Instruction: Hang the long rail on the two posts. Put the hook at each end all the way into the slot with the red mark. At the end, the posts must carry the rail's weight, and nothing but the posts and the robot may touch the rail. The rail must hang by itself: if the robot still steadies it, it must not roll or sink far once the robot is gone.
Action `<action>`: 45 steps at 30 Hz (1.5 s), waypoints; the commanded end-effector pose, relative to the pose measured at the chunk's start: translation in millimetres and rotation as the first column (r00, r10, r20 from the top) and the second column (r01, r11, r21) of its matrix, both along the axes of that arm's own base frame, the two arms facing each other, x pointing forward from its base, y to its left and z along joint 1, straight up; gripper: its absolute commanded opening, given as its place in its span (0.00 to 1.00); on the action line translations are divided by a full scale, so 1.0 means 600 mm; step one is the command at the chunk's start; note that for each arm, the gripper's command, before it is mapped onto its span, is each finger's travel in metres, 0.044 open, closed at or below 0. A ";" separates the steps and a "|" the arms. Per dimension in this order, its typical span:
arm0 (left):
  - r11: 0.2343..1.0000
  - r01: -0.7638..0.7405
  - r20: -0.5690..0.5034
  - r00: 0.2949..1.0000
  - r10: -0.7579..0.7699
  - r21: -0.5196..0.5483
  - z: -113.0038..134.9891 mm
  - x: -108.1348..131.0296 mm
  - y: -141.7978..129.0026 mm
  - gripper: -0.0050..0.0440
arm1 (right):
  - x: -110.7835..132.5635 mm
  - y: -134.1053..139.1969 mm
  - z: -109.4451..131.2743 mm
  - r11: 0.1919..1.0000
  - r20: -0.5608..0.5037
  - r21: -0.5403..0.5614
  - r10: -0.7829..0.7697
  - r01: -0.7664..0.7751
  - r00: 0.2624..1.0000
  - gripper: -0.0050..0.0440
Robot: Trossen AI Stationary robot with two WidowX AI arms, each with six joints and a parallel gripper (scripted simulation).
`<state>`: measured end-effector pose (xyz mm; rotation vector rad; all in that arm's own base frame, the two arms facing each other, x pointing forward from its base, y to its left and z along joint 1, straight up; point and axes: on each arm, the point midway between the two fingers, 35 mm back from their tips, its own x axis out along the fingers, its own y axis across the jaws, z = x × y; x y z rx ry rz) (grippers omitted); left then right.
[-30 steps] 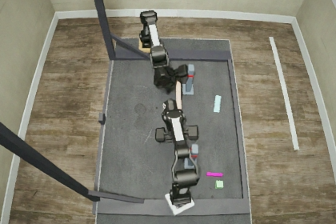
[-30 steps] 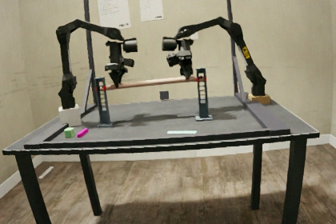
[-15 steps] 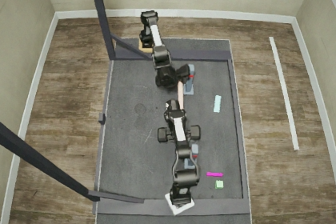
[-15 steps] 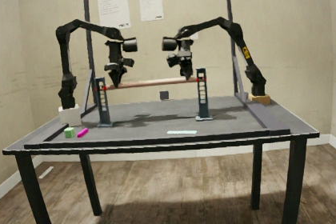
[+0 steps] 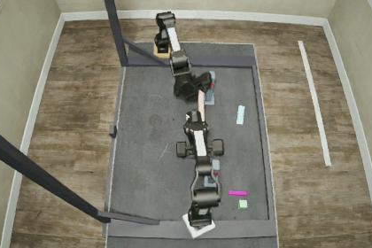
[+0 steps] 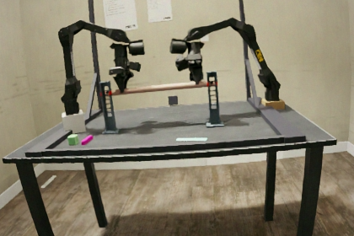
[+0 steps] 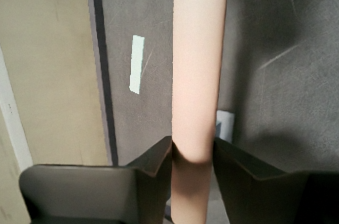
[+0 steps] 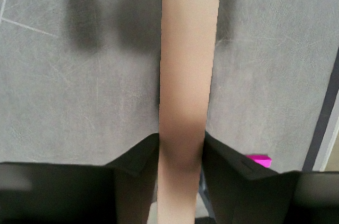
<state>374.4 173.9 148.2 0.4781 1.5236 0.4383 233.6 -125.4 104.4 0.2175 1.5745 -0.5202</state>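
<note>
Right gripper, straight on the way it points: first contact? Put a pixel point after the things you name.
Past the long rail (image 5: 201,106) (image 6: 165,88) (image 7: 196,65) (image 8: 186,75) in its fingers, the right gripper (image 6: 122,90) (image 8: 180,140) would probably meet the table top (image 5: 147,186) (image 6: 157,120) (image 7: 290,100) (image 8: 90,110); the post (image 6: 109,114) looks beside that line, depth unclear.
</note>
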 end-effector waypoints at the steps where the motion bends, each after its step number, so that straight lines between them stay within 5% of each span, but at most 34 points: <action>1: 1.000 -0.001 0.025 1.000 0.001 0.010 0.012 0.003 0.009 0.00 | -0.001 -0.008 0.012 1.000 0.030 -0.015 0.001 -0.001 1.000 0.00; 45: 1.000 -0.001 0.025 1.000 0.001 0.012 0.002 0.004 0.041 0.00 | -0.016 -0.035 0.001 1.000 0.030 -0.017 0.001 -0.001 1.000 0.00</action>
